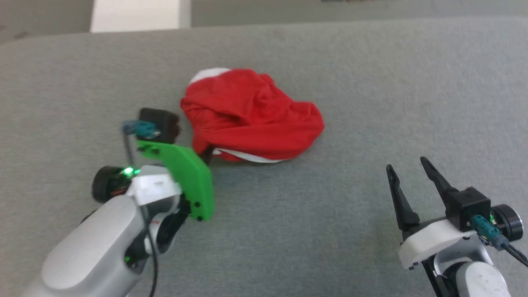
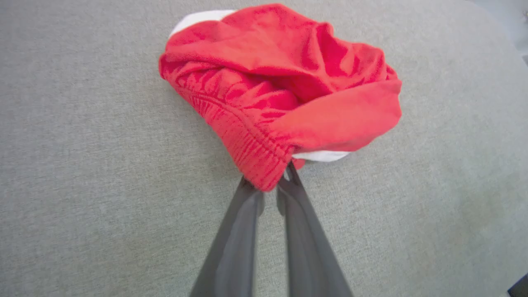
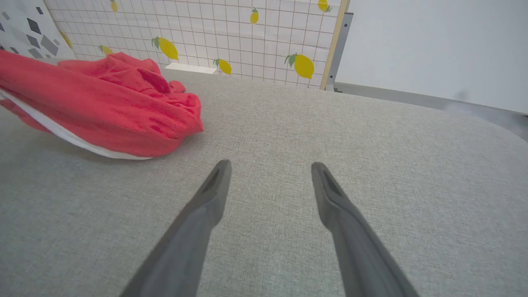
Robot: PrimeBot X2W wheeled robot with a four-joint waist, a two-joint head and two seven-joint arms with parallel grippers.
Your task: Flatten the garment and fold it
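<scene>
Robot at a grey fabric-covered surface [image 1: 371, 74], viewed from above and from both wrists. At the left, the left pincer [image 2: 270, 183] reaches forward from behind a green bracket [image 1: 187, 177]. Its two dark fingers are drawn nearly together on a corner of the gathered elastic waistband [image 2: 243, 140], pinching the cloth. In the middle, the red shorts [image 1: 251, 113] lie on the surface in a crumpled heap, folds piled over one another. White trim [image 1: 247, 156] peeks out along the near edge and at the far left. At the right, the right pincer [image 1: 406, 164] hovers low over the surface, well apart from the shorts, fingers spread wide and holding nothing. Likely risks: the pinch seems to take only a small bite of waistband, so a quick pull could slip it free. Lifting by one corner alone may drag the whole bundle along rather than open it, or leave the legs twisted, because the other side is unanchored.
</scene>
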